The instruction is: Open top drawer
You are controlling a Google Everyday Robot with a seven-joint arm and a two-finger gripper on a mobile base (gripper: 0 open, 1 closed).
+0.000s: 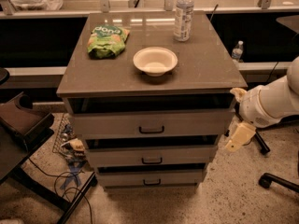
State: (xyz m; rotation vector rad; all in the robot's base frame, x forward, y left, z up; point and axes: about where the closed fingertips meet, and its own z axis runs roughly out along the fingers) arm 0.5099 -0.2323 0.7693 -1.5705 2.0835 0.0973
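The top drawer point(187, 123) is the widest grey front of the cabinet, directly under the tabletop, with a small dark pull handle point(152, 130) at its middle. A dark gap shows above its front. My gripper point(238, 115) hangs at the cabinet's right front corner, level with this drawer and well to the right of the handle. One cream finger sits near the tabletop's edge and the other lower down. The two stand apart, open, with nothing held between them. My white arm point(275, 101) reaches in from the right.
On the tabletop point(205, 64) stand a white bowl point(155, 61), a green snack bag point(108, 40) and a water bottle point(183, 14). Two narrower drawers point(152, 157) sit below. Cables and clutter point(70, 148) lie at the left, chair legs point(275, 181) at the right.
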